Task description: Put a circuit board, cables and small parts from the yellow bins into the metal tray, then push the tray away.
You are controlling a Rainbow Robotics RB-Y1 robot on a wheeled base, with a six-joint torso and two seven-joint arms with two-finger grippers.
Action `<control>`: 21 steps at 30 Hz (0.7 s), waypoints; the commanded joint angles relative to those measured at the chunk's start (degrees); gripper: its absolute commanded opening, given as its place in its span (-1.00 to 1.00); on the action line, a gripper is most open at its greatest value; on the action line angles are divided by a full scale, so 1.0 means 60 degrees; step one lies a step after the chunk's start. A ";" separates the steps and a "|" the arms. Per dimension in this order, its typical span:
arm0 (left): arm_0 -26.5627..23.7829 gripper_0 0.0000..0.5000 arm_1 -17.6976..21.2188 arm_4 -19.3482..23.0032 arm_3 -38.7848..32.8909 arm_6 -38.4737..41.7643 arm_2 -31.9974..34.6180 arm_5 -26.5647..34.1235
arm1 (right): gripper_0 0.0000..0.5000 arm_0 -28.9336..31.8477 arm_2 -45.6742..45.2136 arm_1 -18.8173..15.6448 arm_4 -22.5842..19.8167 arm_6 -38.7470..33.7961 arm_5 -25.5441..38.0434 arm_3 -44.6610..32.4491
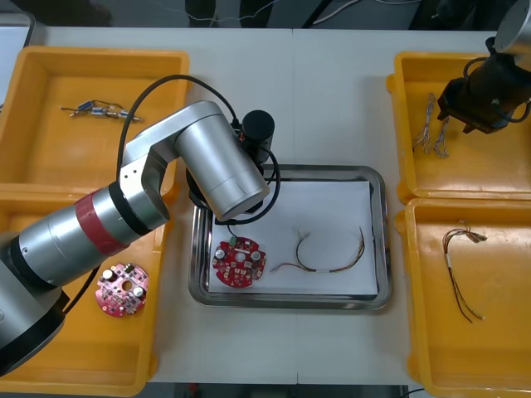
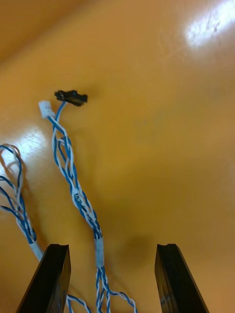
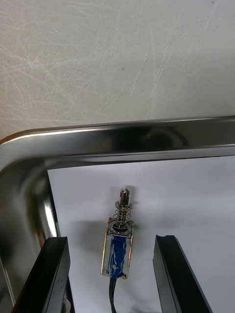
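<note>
Light table [image 1: 332, 91]: carries four bins and one tray.

Yellow plastic bins, rectangular:
- Left far bin [image 1: 99, 54]: holds small metal parts [image 1: 95, 109].
- Left near bin [image 1: 50, 365]: holds one round red circuit board [image 1: 122, 290].
- Right far bin [image 1: 498, 178]: holds twisted blue and white cables [image 1: 431, 124].
- Right near bin [image 1: 498, 348]: holds one thin red and yellow cable [image 1: 460, 265].

Shiny metal tray [image 1: 290, 300], white inside: sits between the bins.

Left gripper [image 3: 111, 239]: over the tray's far-left corner. Its black fingers stand apart and touch nothing.

Right gripper [image 2: 112, 247]: low over the floor of the right far bin. Its fingers are spread wide and grip nothing.

Second round red circuit board [image 1: 239, 261]: lies in the tray at its near-left.

Thin looped cable [image 1: 328, 253]: lies in the tray beside that board. Its wire colours are hard to tell.

Blue and white cable with a black plug [image 2: 73, 186]: lies between the right fingers.

Small metal part with blue wrap and spring [image 3: 119, 239]: lies on the white liner between the left fingers, apart from both.
</note>
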 commanded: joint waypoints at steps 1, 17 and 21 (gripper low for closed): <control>0.0100 1.00 -0.0056 0.0121 -0.0452 0.0795 0.0409 0.0076 | 1.00 -0.0535 -0.0185 0.0046 -0.0219 -0.0221 -0.0145 0.0176; -0.0486 1.00 0.0617 0.1190 -0.1331 0.0795 0.1420 0.1350 | 1.00 -0.0198 -0.0185 0.0193 -0.0204 -0.0338 -0.0482 0.0191; -0.0676 1.00 0.0969 0.1600 -0.1404 0.0722 0.1684 0.1452 | 1.00 -0.0066 -0.0185 0.0222 -0.0204 -0.0265 -0.0511 0.0191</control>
